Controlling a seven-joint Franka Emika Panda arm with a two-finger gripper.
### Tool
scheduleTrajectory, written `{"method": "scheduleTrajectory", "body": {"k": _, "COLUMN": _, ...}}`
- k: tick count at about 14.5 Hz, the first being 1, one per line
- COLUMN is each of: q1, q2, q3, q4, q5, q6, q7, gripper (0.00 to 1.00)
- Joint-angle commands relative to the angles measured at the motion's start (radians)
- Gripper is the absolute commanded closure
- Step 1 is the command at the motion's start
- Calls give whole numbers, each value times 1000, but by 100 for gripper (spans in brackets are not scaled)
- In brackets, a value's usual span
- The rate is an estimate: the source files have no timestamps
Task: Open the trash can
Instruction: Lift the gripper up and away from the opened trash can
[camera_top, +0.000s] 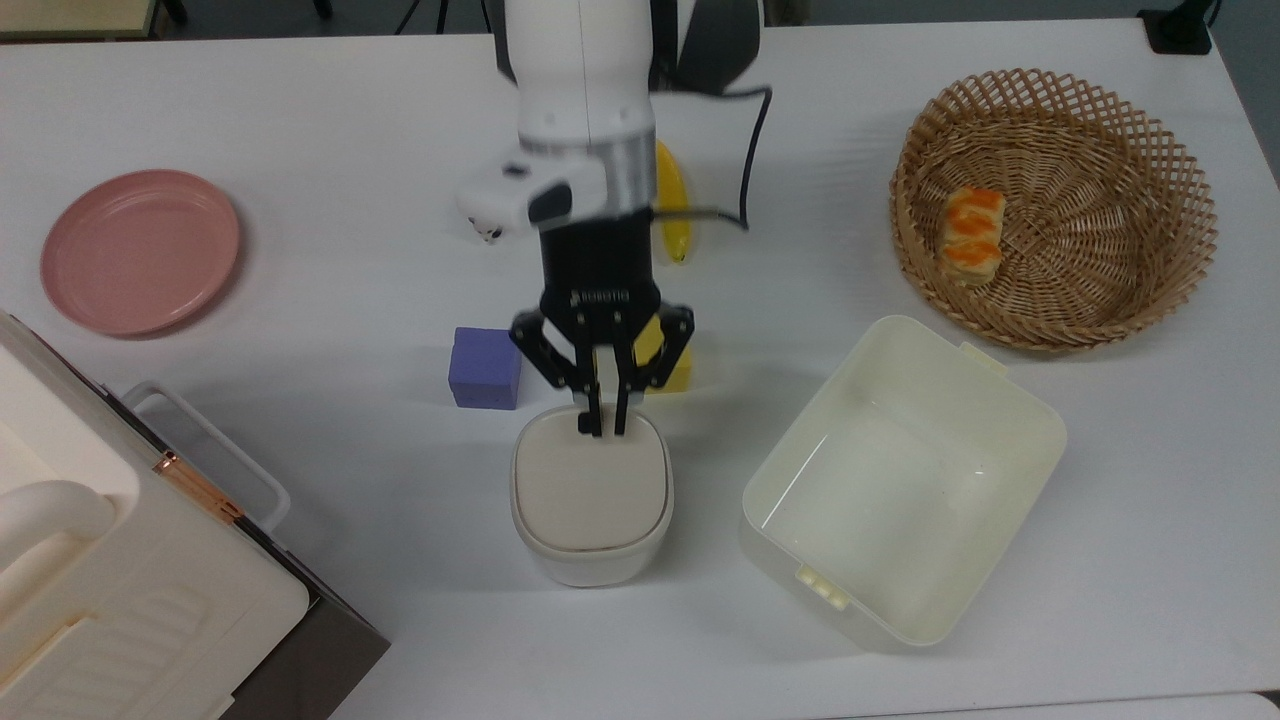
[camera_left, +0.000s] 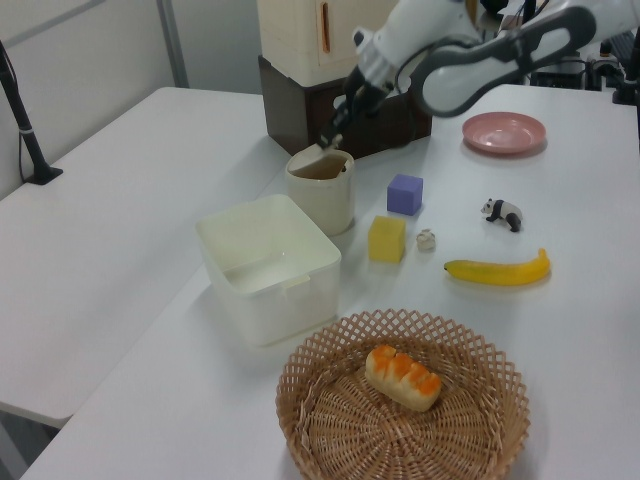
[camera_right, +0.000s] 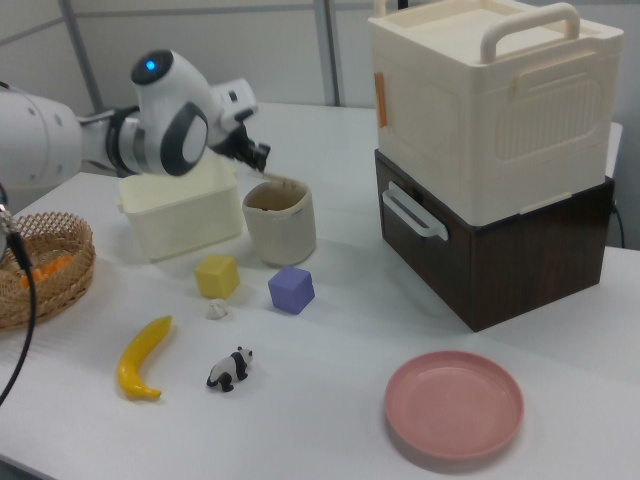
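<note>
Upright, the trash can (camera_top: 590, 495) stands, lid tipped up, under the closed claw (camera_top: 601, 428).

Banana (camera_top: 672, 215) half behind the arm, yellow block (camera_top: 672, 370) partly hidden, big white box (camera_top: 120, 590) cropped

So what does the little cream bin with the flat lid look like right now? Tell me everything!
The small cream-white rounded-square trash can stands upright on the white table, between the purple cube and the big cream tub. It looks like smooth plastic. Its beige flat lid looks tipped up in the left view, showing a darker inside at the rim. The black two-finger gripper points down at the lid's back edge, fingers close together; whether it touches is unclear.
</note>
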Motion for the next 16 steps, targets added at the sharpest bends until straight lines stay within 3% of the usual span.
{"method": "scheduleTrajectory", "body": {"k": 1, "q1": 17, "q2": -154, "q3": -21, "q4": -47, "q5": -4, "q6": -5, "q7": 44, "gripper": 83}}
{"method": "scheduleTrajectory", "body": {"k": 2, "q1": 17, "q2": -180, "q3": -21, "q4": -38, "q5": -4, "q6": -7, "q7": 46, "gripper": 79}}
{"method": "scheduleTrajectory", "body": {"k": 4, "q1": 17, "q2": -221, "q3": -21, "q4": -44, "q5": -4, "q6": -10, "q7": 46, "gripper": 45}}
{"method": "scheduleTrajectory", "body": {"k": 6, "q1": 19, "q2": -243, "q3": -21, "q4": -52, "q5": -4, "q6": -28, "q7": 64, "gripper": 18}}
{"method": "scheduleTrajectory", "body": {"k": 8, "q1": 22, "q2": -251, "q3": -21, "q4": -52, "q5": -12, "q6": -80, "q7": 117, "gripper": 0}}
{"method": "scheduleTrajectory", "body": {"k": 12, "q1": 23, "q2": -277, "q3": -14, "q4": -52, "q5": -13, "q6": -175, "q7": 125, "gripper": 0}}
{"method": "scheduleTrajectory", "body": {"k": 16, "q1": 16, "q2": -343, "q3": -13, "q4": -47, "q5": -15, "q6": -414, "q7": 115, "gripper": 0}}
